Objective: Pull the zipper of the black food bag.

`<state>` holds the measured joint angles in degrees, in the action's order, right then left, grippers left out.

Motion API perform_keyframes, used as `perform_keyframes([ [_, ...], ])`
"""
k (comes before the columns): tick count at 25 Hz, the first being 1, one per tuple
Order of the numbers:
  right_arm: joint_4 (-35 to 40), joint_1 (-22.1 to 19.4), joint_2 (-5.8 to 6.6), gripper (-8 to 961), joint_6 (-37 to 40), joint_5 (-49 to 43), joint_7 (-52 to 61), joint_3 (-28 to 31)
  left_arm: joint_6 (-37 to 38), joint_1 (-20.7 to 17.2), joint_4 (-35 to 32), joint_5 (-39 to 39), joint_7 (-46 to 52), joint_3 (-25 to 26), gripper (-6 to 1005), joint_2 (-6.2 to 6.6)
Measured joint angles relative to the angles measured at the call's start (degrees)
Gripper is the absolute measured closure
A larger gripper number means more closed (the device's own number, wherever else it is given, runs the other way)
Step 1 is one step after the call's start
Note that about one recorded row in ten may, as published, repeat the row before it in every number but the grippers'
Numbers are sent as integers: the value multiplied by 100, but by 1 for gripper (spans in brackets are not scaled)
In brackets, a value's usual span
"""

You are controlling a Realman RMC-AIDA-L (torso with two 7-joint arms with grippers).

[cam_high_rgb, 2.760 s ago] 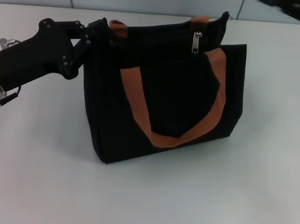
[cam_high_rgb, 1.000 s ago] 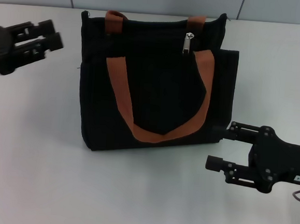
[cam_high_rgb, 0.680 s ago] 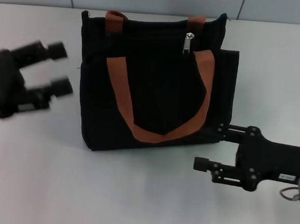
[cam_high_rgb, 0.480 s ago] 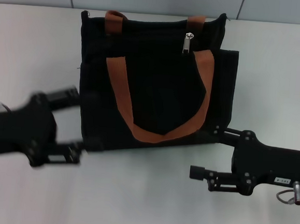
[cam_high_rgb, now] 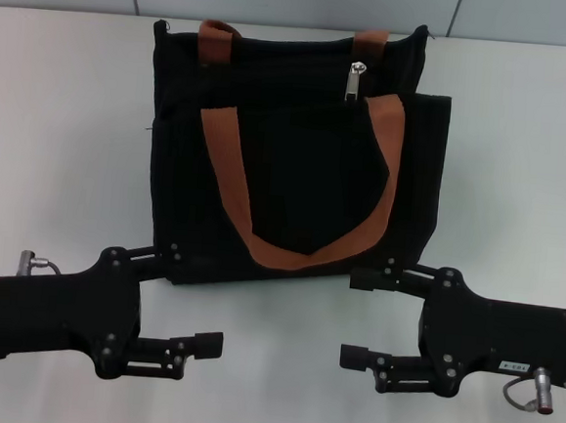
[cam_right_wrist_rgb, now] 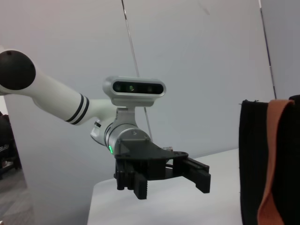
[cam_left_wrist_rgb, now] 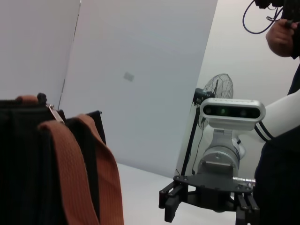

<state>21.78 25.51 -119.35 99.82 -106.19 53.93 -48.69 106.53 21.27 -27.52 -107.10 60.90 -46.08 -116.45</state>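
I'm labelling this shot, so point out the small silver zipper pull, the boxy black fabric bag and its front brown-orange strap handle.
small silver zipper pull (cam_high_rgb: 354,81): head view, middle of the tab.
boxy black fabric bag (cam_high_rgb: 309,189): head view, front panel.
front brown-orange strap handle (cam_high_rgb: 229,168): head view, its left-hand leg.

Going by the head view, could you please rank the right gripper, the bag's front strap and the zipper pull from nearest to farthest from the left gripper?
1. Front strap, curving down the black bag just beyond the left gripper.
2. Right gripper, across on the robot's right, facing it.
3. Zipper pull, up at the bag's top edge, toward the right.
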Motion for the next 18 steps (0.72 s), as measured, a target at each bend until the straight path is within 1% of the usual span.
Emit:
perform_keyframes([
  [8,-100,16,-1,127,-104,3,-88,-53,-33,20,1,-143,-10,-12,167,-5],
  [12,-110,16,-1,127,-152,3,-89,-57,-155,40,1,-241,-13,-15,167,-42],
  [18,-112,18,-1,127,-153,3,-91,-55,-175,52,1,-248,-16,-16,167,-53],
])
